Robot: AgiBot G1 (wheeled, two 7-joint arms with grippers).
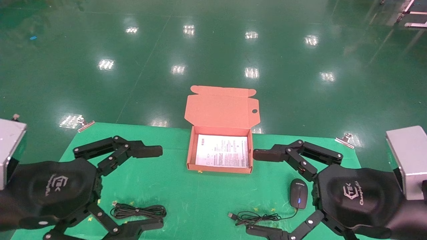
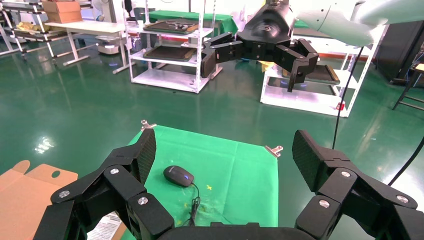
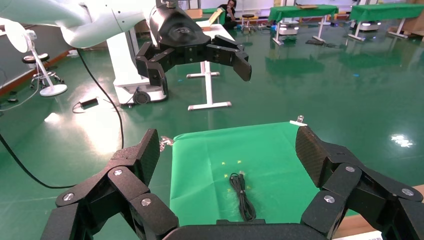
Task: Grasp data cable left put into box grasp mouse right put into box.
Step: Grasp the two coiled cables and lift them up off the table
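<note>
One green cloth (image 1: 200, 196) over glossy green floor (image 1: 213, 50); I count one salmon-orange cardboard box (image 1: 190, 150), one black oval mouse (image 1: 298, 193), one looped black data cable (image 1: 138, 211). My left gripper (image 1: 156, 188) and right gripper (image 1: 255, 191) hover spread wide, empty.

Matt cardboard box (image 1: 220, 110), glossy floor (image 1: 213, 50), green cloth mat (image 1: 186, 196)

Head camera plus two wrist cameras, all covering the green mat (image 1: 200, 196).
Looking down from above and forward over both arms; looking outward between each wrist's own fingers, low and near, facing each other across the mat.
</note>
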